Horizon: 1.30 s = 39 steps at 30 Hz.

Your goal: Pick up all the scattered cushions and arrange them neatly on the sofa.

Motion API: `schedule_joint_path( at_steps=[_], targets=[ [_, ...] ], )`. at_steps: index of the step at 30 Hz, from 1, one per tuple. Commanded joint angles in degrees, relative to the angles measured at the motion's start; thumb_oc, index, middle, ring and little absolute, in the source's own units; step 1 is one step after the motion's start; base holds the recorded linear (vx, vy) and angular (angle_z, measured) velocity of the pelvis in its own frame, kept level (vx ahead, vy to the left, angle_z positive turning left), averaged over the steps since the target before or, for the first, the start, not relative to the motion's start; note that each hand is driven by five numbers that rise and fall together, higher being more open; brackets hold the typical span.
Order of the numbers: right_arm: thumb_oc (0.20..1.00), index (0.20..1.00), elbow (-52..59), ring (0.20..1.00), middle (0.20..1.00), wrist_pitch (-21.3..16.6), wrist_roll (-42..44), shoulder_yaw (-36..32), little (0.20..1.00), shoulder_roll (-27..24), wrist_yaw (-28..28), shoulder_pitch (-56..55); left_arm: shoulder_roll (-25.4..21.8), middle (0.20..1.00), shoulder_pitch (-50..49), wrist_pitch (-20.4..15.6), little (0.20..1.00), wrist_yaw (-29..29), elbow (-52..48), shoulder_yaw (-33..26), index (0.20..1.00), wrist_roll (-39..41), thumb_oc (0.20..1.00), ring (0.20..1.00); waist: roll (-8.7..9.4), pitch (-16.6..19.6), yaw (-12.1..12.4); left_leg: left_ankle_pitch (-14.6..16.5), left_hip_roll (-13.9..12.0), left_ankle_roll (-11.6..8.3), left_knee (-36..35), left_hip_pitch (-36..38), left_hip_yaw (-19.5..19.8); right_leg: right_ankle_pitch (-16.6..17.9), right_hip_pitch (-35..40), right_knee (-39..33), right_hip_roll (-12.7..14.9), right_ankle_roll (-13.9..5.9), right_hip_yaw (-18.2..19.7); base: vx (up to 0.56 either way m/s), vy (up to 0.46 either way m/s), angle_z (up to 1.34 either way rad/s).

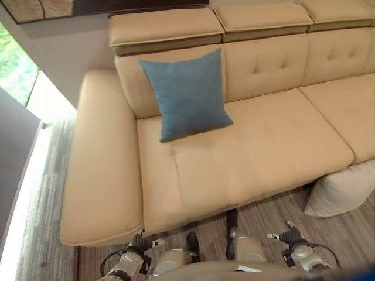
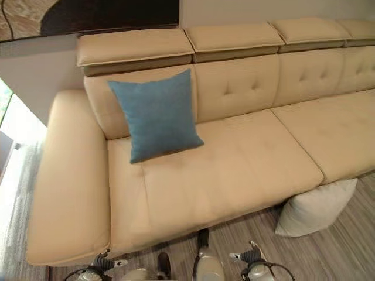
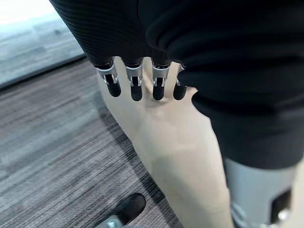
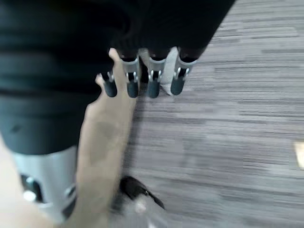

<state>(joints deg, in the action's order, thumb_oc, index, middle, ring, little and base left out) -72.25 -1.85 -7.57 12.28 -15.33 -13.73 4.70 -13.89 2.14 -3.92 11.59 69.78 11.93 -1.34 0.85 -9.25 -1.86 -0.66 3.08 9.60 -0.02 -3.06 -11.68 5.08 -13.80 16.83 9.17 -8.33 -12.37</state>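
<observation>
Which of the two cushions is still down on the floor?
The cream cushion, lying on the floor against the sofa's front edge. The blue cushion already stands on the seat, leaning against the backrest.

A: Cushion count?
B: 2 total. 1 blue cushion (image 1: 186,93) on the sofa (image 1: 258,146) at 11 o'clock, 1 beige cushion (image 1: 343,190) on the floor (image 1: 53,175) at 4.
A: Sofas?
B: 1.
</observation>
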Motion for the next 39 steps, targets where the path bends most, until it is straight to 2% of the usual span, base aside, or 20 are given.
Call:
schedule_joint_path(
  at_steps=[1,3,5,8,12,14,17,19,22,25,27,28,29,31,32,36,37,38,39],
  targets=[
    [1.0,1.0,1.2,1.0,1.0,-0.5,-0.4,0.5,1.0,-1.7,-0.5,0.4,-1.5,1.0,0.3,0.1,1.0,0.4,0.9,-1.0,1.0,-1.6,1.0,1.0,0.8,1.0,3.3,2.9,-1.8,-7.93,-1.3,1.5,5.8,-9.3,8.9,-0.9,-2.1,0.91,-1.3,-0.21,-0.053,-0.29],
    [1.0,1.0,1.5,1.0,1.0,-0.4,-0.4,0.8,1.0,-1.4,-0.8,0.5,-1.8,1.0,0.1,0.1,1.0,0.6,0.8,-1.0,1.0,-1.3,1.0,1.0,2.21,1.7,5.4,2.2,-1.6,-8.39,-0.5,-0.5,4.0,-9.3,13.4,-4.9,-2.1,0.89,-2.9,-0.18,-0.116,-0.57],
    [1.0,1.0,2.2,1.0,1.0,-0.5,-0.3,1.3,1.0,-1.2,-0.9,1.2,-1.4,1.0,0.0,0.0,1.0,0.7,0.9,-1.3,1.0,-0.8,1.0,1.0,2.82,2.8,6.0,1.7,-2.1,-9.03,0.1,-1.7,3.2,-9.4,14.4,-10.3,-2.9,0.9,-2.1,-0.07,-0.145,-0.8],
    [1.0,1.0,3.4,1.0,1.0,-0.8,0.0,2.0,1.0,-2.1,-1.0,1.8,-2.5,1.0,1.1,0.3,1.0,-0.1,2.0,-2.4,1.0,-0.2,1.0,1.0,2.75,2.8,4.8,0.9,-3.4,-10.34,2.3,-3.2,2.6,-9.4,15.6,-15.2,-5.2,1.97,1.0,-0.06,-0.151,-0.2],
    [1.0,1.0,2.9,1.0,1.0,-0.6,1.4,1.6,1.0,-2.6,-0.9,1.5,-2.7,1.0,2.3,0.6,1.0,-0.9,1.4,-1.4,1.0,-0.6,1.0,1.0,2.13,1.7,3.3,-0.1,-4.5,-11.49,4.5,-4.5,3.1,-9.3,16.4,-16.7,-6.0,3.22,0.9,-0.12,-0.071,0.19],
    [1.0,1.0,1.7,1.0,1.0,-0.4,1.2,2.0,1.0,-3.1,-1.2,1.8,-2.5,1.0,3.2,0.6,1.0,-1.3,1.7,-0.6,1.0,-0.3,1.0,1.0,2.17,0.7,3.4,1.0,-3.4,-12.22,7.4,-5.4,8.0,-8.1,15.7,-17.1,-5.9,3.69,2.1,-0.15,0.004,-0.14],
    [1.0,1.0,0.9,1.0,1.0,-0.3,1.6,1.3,1.0,-3.8,-1.1,2.0,-2.0,1.0,3.2,0.8,1.0,-1.8,2.3,-0.8,1.0,0.5,1.0,1.0,2.19,0.6,3.5,3.9,-1.6,-12.19,9.2,-4.3,13.9,-6.4,15.0,-17.9,-5.6,3.43,4.6,-0.08,0.049,-0.64],
    [1.0,1.0,0.4,1.0,1.0,0.1,1.5,1.2,1.0,-4.5,-1.0,2.1,-1.6,1.0,2.8,0.7,1.0,-2.3,2.6,-0.9,1.0,1.2,1.0,1.0,1.55,0.8,3.4,5.9,-0.2,-12.1,10.4,-3.3,18.7,-5.2,13.5,-18.1,-5.7,2.87,8.1,-0.08,0.17,-1.15],
    [1.0,1.0,0.2,1.0,1.0,0.5,1.3,0.7,1.0,-5.0,-0.7,2.1,-1.8,1.0,2.8,0.6,1.0,-3.0,2.7,-1.0,1.0,1.0,1.0,1.0,0.51,1.0,2.6,6.1,-0.8,-11.56,6.4,-1.1,17.6,-3.4,11.5,-18.4,-5.5,1.75,10.5,-0.09,0.234,-1.31],
    [1.0,1.0,0.0,1.0,1.0,1.6,0.7,1.0,1.0,-4.8,-0.3,2.4,-3.1,1.0,2.8,-0.1,1.0,-3.7,1.8,-0.9,1.0,0.5,1.0,1.0,0.23,-0.4,2.1,5.4,0.0,-9.89,3.3,-1.2,14.1,0.4,5.7,-18.3,-3.5,-1.09,13.0,-0.18,0.265,-1.05],
    [1.0,1.0,0.3,1.0,1.0,1.8,0.6,0.9,1.0,-4.8,-0.2,2.4,-3.7,1.0,2.9,-0.1,1.0,-3.9,1.8,-1.0,1.0,0.5,1.0,1.0,0.15,-0.9,2.3,5.2,-0.1,-9.55,2.4,-0.8,12.8,0.8,4.6,-17.8,-3.2,-1.57,13.3,-0.12,0.163,-2.06],
    [1.0,1.0,1.0,1.0,1.0,1.9,0.1,1.0,1.0,-4.9,-0.3,2.7,-5.3,1.0,2.8,-0.1,1.0,-4.2,1.9,-1.4,1.0,0.2,1.0,1.0,0.06,-1.7,2.2,4.4,-0.5,-9.03,1.7,-0.6,11.0,1.4,2.5,-15.7,-2.7,-2.3,12.5,-0.17,0.167,-1.69],
    [1.0,1.0,1.4,1.0,1.0,1.8,-0.1,0.9,1.0,-4.9,-0.2,2.5,-6.1,1.0,2.9,-0.1,1.0,-4.4,2.1,-1.7,1.0,0.3,1.0,1.0,-0.06,-2.2,2.6,4.3,-0.8,-8.95,1.3,-0.4,10.1,1.1,1.9,-14.7,-2.4,-2.02,10.7,-0.19,0.127,-1.07],
    [1.0,1.0,1.9,1.0,1.0,1.5,0.0,0.5,1.0,-5.0,-0.4,2.1,-7.3,1.0,2.9,0.1,1.0,-5.1,2.4,-2.7,1.0,0.3,1.0,1.0,-0.81,-2.6,3.6,3.7,-1.8,-9.14,0.5,-0.1,7.1,-0.8,2.4,-12.7,0.5,-1.02,-0.6,-0.13,0.086,-1.34],
    [1.0,1.0,1.7,1.0,1.0,1.4,0.3,-0.1,1.0,-4.9,-0.2,1.4,-8.4,1.0,2.0,0.4,1.0,-5.6,2.7,-4.5,1.0,0.5,1.0,1.0,-1.27,-2.3,4.2,3.5,-2.4,-9.16,-0.2,0.5,5.0,-2.8,3.6,-10.4,1.6,0.22,-6.3,-0.07,0.058,-1.42],
    [1.0,1.0,2.3,1.0,1.0,1.5,0.6,-0.4,1.0,-5.3,0.3,1.0,-9.6,1.0,3.3,0.8,1.0,-6.1,2.6,-5.6,1.0,0.8,1.0,1.0,-1.16,-1.7,3.9,3.3,-2.7,-8.48,0.1,0.8,2.4,-4.7,4.8,-6.7,1.1,0.59,-5.7,-0.05,0.02,-0.58],
    [1.0,1.0,3.1,1.0,1.0,1.4,0.9,-0.4,1.0,-5.3,0.6,1.1,-9.4,1.0,4.5,0.7,1.0,-5.4,1.8,-5.3,1.0,1.4,1.0,1.0,-1.27,-1.8,3.9,3.4,-3.0,-8.43,0.3,0.8,1.0,-5.7,5.5,-5.5,1.2,0.52,-6.6,-0.15,-0.117,-0.5],
    [1.0,1.0,3.7,1.0,1.0,0.9,2.5,-0.8,1.0,-4.2,-1.6,2.0,-3.3,1.0,3.0,-0.5,1.0,-1.1,-4.8,-2.9,1.0,2.1,1.0,1.0,-0.52,-2.2,6.1,3.2,-3.3,-8.69,1.3,-0.5,-0.4,-6.2,8.0,-7.5,1.5,0.57,-10.0,-0.15,-0.117,-0.45],
    [1.0,1.0,3.7,1.0,1.0,0.9,2.5,-0.8,1.0,-4.2,-1.6,2.0,-3.3,1.0,2.9,-0.5,1.0,-1.0,-4.8,-2.9,1.0,2.1,1.0,1.0,-0.53,-2.2,6.2,3.2,-3.3,-8.7,1.3,-0.5,-0.4,-6.1,8.0,-7.6,1.4,0.57,-10.0,-0.15,-0.241,-0.3]
  ],
)
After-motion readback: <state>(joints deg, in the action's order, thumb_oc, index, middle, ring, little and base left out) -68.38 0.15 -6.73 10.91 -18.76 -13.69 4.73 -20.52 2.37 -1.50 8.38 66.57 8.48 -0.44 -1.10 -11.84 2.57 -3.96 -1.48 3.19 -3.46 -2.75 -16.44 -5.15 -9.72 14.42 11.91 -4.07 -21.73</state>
